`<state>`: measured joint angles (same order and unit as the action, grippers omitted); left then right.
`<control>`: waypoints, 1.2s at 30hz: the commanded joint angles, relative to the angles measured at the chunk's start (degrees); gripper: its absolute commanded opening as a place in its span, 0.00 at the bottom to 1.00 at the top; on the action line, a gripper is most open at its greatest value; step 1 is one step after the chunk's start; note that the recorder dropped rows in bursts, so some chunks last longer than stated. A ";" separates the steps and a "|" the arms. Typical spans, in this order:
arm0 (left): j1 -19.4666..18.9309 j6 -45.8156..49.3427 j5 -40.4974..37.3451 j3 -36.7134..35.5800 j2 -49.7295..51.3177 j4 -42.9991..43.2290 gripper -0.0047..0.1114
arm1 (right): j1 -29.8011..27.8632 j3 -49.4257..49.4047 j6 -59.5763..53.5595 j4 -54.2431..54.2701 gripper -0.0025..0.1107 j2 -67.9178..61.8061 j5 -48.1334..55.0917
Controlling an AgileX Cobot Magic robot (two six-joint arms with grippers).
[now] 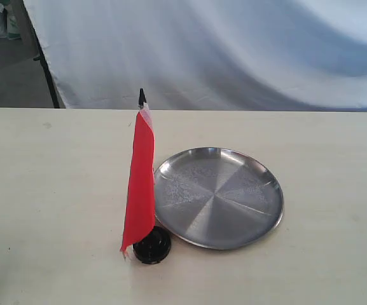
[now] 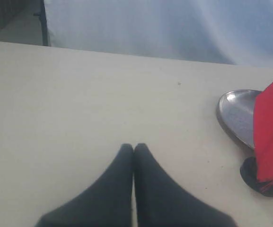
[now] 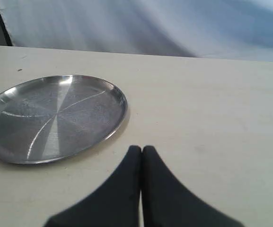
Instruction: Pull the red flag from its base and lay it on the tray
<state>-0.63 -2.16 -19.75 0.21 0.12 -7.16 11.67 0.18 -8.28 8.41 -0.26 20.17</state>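
Observation:
The red flag (image 1: 140,184) stands upright, its black stick tip at the top, planted in the small black round base (image 1: 152,244). Just right of it lies the round silver tray (image 1: 218,197), with nothing on it. In the left wrist view the red flag (image 2: 271,132), the base (image 2: 254,176) and part of the tray (image 2: 238,113) sit well apart from my left gripper (image 2: 134,147), which is shut on nothing. My right gripper (image 3: 141,149) is shut too, holding nothing, well apart from the tray (image 3: 51,118). Neither gripper shows in the exterior view.
The pale table (image 1: 56,190) runs to a far edge with a white cloth backdrop (image 1: 234,51) behind it. A dark stand leg (image 1: 46,70) stands beyond the table's back left.

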 commanded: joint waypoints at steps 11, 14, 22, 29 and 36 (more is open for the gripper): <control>-0.13 -0.23 0.03 -0.21 -0.12 -0.55 0.04 | 0.12 -0.18 -0.04 0.06 0.02 0.26 -0.10; -0.13 -0.23 0.03 -0.21 -0.12 -0.55 0.04 | 0.12 -0.18 -0.04 0.06 0.02 0.26 -0.10; -0.13 -0.23 0.03 -0.21 -0.12 -0.55 0.04 | 0.12 -0.18 -0.15 -0.16 0.02 0.26 -5.52; -0.13 -0.23 0.03 -0.21 -0.12 -0.55 0.04 | 0.12 -0.18 0.07 8.34 0.02 0.26 -12.70; -0.13 -0.23 0.03 -0.21 -0.12 -0.55 0.04 | 0.12 -0.18 0.07 24.35 0.02 0.26 -16.47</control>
<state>-0.63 -2.16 -19.75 0.21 0.12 -7.16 11.67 0.18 -8.28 26.57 -0.26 5.24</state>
